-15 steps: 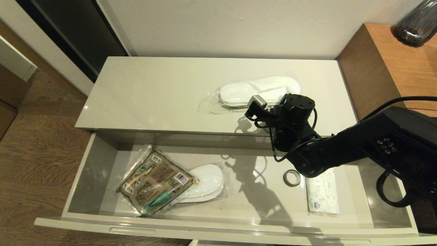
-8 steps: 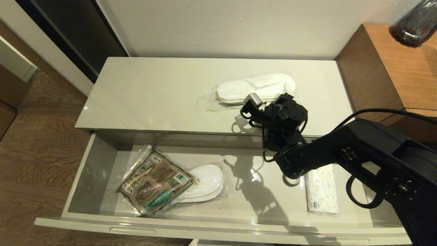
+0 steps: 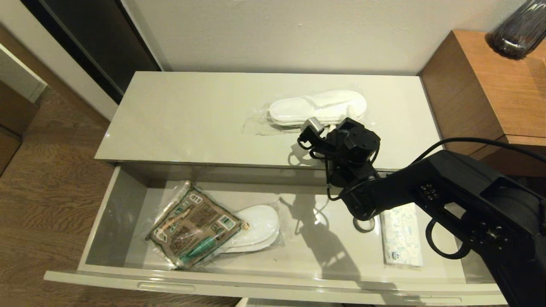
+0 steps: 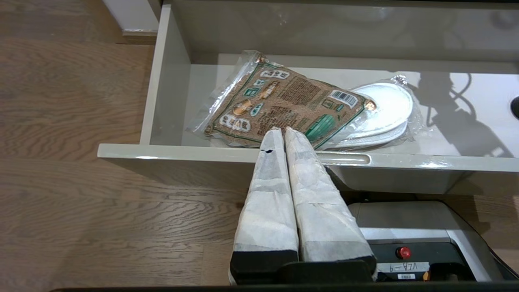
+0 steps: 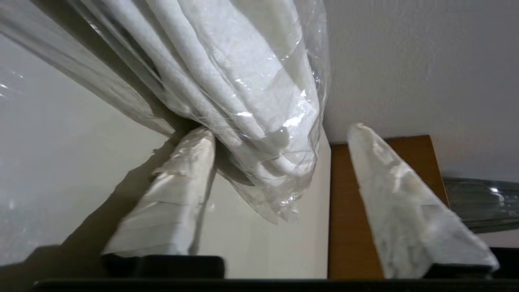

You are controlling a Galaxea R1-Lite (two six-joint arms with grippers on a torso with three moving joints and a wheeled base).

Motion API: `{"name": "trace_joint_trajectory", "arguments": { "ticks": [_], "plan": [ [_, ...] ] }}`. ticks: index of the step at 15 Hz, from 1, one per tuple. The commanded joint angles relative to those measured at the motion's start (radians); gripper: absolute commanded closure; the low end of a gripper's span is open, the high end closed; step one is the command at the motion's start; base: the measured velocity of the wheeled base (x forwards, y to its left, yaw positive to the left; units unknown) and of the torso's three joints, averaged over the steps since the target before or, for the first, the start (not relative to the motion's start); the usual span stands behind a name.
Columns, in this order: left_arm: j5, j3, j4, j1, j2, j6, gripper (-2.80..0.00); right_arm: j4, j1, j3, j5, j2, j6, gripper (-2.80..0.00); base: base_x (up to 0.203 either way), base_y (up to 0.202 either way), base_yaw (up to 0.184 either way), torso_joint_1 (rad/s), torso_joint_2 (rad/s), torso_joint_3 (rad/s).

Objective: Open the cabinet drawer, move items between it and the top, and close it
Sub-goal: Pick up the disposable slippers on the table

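One wrapped white slipper pair [image 3: 315, 108] lies on the glossy off-white top [image 3: 183, 115]. My right gripper [image 5: 279, 129] is open at the pair's right end; the plastic wrap [image 5: 259, 121] bulges between its fingers, and one finger [image 5: 174, 190] touches it. The cabinet drawer [image 3: 106, 213] stands pulled out. Inside lie the brown-and-green packet [image 3: 194, 224], resting on a second slipper pair [image 3: 260, 226], and the black tape roll [image 3: 364, 224], half hidden by my right arm. My left gripper [image 4: 282, 132] is shut and empty, low in front of the drawer's front edge [image 4: 182, 152].
A white-and-blue packet [image 3: 403, 238] lies at the drawer's right end. The brown wooden side unit [image 3: 490, 85] with a dark glass vase [image 3: 518, 27] stands right of the cabinet. A wall runs behind the top. Wood floor lies to the left.
My right arm has moved back and to the left over the top. The slipper pair there has shifted slightly back and left with it.
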Motion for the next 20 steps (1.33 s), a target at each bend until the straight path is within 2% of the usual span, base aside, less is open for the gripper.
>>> {"name": "trace_joint_trajectory", "arguments": {
  "ticks": [1, 5, 9, 13, 15, 18, 20],
  "plan": [
    [0.000, 0.000, -0.001, 0.000, 0.002, -0.001, 0.00, -0.014, -0.006, -0.002, -0.007, 0.011, -0.004, 0.00, 0.000, 0.000, 0.000, 0.000, 0.00, 0.000],
    [0.000, 0.000, -0.001, 0.001, 0.002, -0.001, 0.00, -0.014, -0.008, -0.003, -0.010, -0.004, 0.004, 0.00, 0.000, 0.000, 0.000, 0.000, 0.00, 0.000],
    [0.000, 0.000, -0.001, 0.000, 0.002, -0.001, 0.00, -0.013, -0.007, 0.019, -0.013, -0.100, 0.049, 0.00, 0.000, 0.000, 0.000, 0.000, 0.00, 0.000],
    [0.000, 0.000, -0.001, 0.000, 0.002, -0.001, 0.00, -0.011, -0.007, 0.126, -0.017, -0.237, 0.085, 0.00, 0.000, 0.000, 0.000, 0.000, 0.00, 0.000],
    [0.000, 0.000, -0.001, 0.001, 0.002, -0.001, 0.00, 0.000, -0.008, 0.156, -0.045, -0.308, 0.109, 0.00, 0.000, 0.000, 0.000, 0.000, 0.00, 0.000],
    [0.000, 0.000, -0.001, 0.000, 0.002, -0.001, 0.00, 0.101, -0.016, 0.153, -0.134, -0.425, 0.256, 0.00, 0.000, 0.000, 0.000, 0.000, 0.00, 0.000],
    [0.000, 0.000, -0.001, 0.001, 0.002, -0.001, 0.00, 0.229, -0.014, 0.153, -0.211, -0.531, 0.425, 0.00, 0.000, 0.000, 0.000, 0.000, 0.00, 0.000]
  ]
}}
